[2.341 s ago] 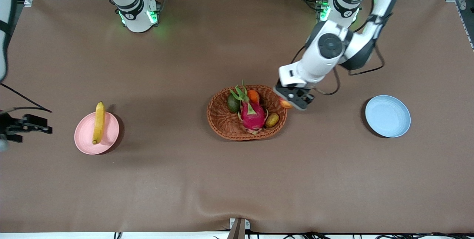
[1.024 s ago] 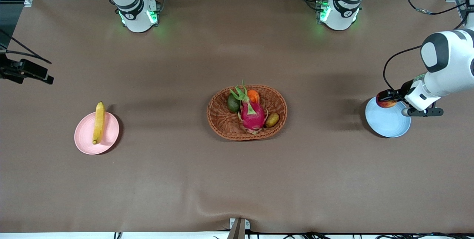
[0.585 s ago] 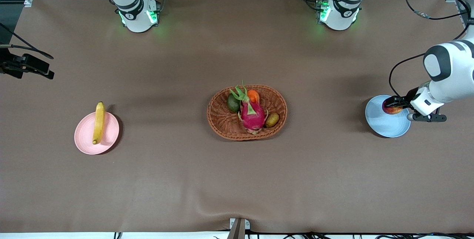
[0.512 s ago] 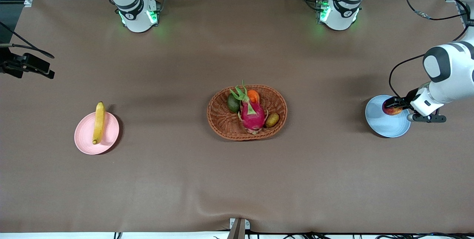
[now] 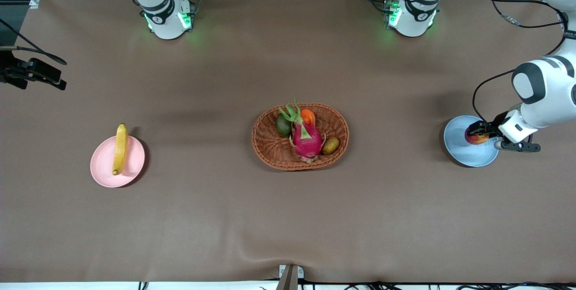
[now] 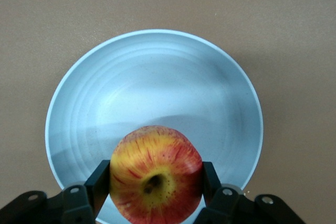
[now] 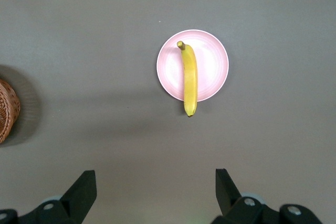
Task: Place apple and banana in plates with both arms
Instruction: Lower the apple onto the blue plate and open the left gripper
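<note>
Currently, nearest the front camera, the pink plate (image 5: 117,162) lies toward my right arm's end of the table with the banana (image 5: 120,148) resting across it, one tip overhanging the rim. The blue plate (image 5: 463,150) sits toward my left arm's end. My left gripper (image 5: 478,131) is over that blue plate, its fingers (image 6: 98,184) clamped on both sides of the apple (image 6: 156,174); I cannot tell whether the apple touches the plate. Between the plates stands the wicker basket (image 5: 274,150), holding other fruit. My right gripper (image 7: 156,192) waits high over the table near its edge, jaws spread wide and empty.
</note>
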`<state>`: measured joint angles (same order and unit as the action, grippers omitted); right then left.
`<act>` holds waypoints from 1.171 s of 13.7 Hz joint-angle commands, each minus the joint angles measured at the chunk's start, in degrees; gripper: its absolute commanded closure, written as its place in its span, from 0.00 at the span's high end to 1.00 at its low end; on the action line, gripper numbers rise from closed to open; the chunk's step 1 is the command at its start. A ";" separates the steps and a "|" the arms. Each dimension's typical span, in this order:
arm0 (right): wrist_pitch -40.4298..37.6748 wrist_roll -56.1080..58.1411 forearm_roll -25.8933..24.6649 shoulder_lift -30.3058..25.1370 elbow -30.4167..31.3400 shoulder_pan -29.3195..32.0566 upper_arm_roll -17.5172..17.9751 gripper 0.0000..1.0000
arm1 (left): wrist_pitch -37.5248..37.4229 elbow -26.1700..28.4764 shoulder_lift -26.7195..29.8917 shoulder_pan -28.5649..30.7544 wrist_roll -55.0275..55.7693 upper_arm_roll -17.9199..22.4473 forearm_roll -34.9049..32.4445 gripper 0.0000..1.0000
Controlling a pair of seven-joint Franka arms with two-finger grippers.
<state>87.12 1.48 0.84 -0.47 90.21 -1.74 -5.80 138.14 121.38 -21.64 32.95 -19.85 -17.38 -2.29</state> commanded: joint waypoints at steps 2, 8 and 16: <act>1.39 1.58 -0.93 -1.73 2.70 -0.37 -0.09 1.00 | 0.90 -1.41 -2.09 0.97 -0.36 -0.72 -1.14 0.72; 2.62 2.29 -1.63 -2.07 2.17 -0.63 0.00 1.00 | 0.03 -3.95 -1.92 0.71 -0.71 -0.72 -1.14 1.00; -0.45 3.17 -1.55 -2.08 -0.29 -0.63 0.26 1.00 | -15.52 -17.74 -1.30 0.09 -0.54 -4.76 -1.14 1.00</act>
<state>88.37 4.18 0.44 -1.62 90.33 -1.78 -5.67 126.65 107.20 -23.05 32.87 -20.32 -20.96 -2.29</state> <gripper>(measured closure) 0.000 0.000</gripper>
